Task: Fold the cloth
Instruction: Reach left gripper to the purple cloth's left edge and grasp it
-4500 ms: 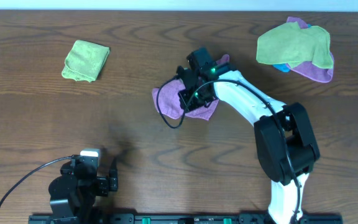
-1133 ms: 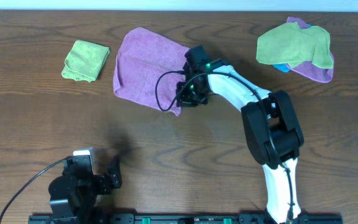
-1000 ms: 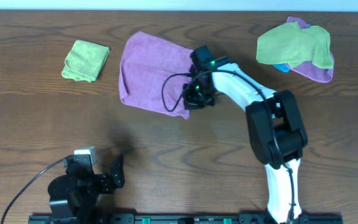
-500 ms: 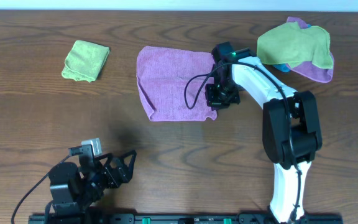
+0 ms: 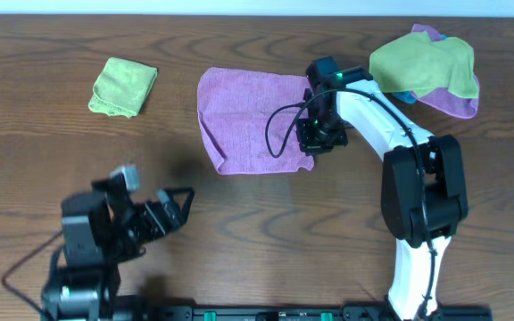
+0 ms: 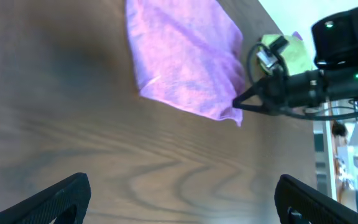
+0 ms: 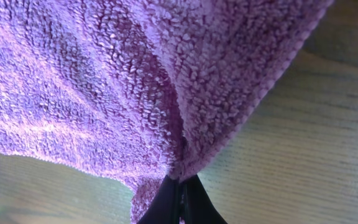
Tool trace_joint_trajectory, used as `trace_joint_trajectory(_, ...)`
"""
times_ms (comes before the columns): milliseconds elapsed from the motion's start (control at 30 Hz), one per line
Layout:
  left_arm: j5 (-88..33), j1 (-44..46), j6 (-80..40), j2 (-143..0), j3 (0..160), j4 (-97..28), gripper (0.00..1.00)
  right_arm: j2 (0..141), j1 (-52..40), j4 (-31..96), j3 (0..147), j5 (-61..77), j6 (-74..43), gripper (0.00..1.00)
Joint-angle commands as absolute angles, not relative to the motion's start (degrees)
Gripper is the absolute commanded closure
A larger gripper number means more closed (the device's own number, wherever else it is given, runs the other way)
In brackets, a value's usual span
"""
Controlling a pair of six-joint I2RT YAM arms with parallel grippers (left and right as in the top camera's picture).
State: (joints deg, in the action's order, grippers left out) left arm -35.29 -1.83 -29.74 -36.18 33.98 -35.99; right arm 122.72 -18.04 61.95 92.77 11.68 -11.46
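The purple cloth [image 5: 252, 116] lay spread nearly flat on the counter [image 5: 239, 232] in the upper middle of the overhead frame, its lower right corner bunched up. The right jaws were clamped tight on that right edge; in the right wrist view the dark fingertips [image 7: 169, 202] met at the bottom centre with a ridge of purple pile [image 7: 135, 81] gathered between them. The right arm [image 5: 373, 134] reached in from the lower right to the cloth's right side. At the lower left, well apart from the cloth, stood the left arm [image 5: 105, 236], its left jaws spread wide and holding nothing, one finger [image 6: 55, 199] in each lower corner of the left wrist view. A folded green cloth [image 5: 123, 86] sat at the upper left, and a loose pile of cloths [image 5: 425, 67], green on top, at the upper right.
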Motion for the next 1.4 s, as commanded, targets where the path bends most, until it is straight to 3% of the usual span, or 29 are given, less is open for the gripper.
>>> trace_joint_trajectory(0, -32.75, 2.24, -28.36, -45.28, 38.79, -36.38, 0.04, 121.12, -17.58, 62.02, 92.55, 11.22, -10.57, 0.99)
trace_joint_trajectory(200, -32.64, 7.73, -31.05, -61.78, 39.99, -31.4, 0.04, 121.08, -17.58, 62.08, 92.55, 12.4, -10.61, 0.99)
trace_joint_trajectory(433, -34.98, 7.97, -33.19, -74.87, 39.99, -20.97, 0.04, 121.05, -17.58, 62.19, 92.58, 12.47, -10.61, 0.98)
trace_joint_trajectory(767, -30.85, 7.97, -41.39, -83.64, 39.99, -9.1, 0.04, 120.66, -17.58, 62.02, 92.55, 13.74, -10.59, 0.98)
trace_joint_trajectory(1367, -31.09, 7.97, -45.19, -95.39, 39.99, 5.72, 0.04, 120.25, -17.58, 61.69, 92.55, 13.76, -10.61, 0.98)
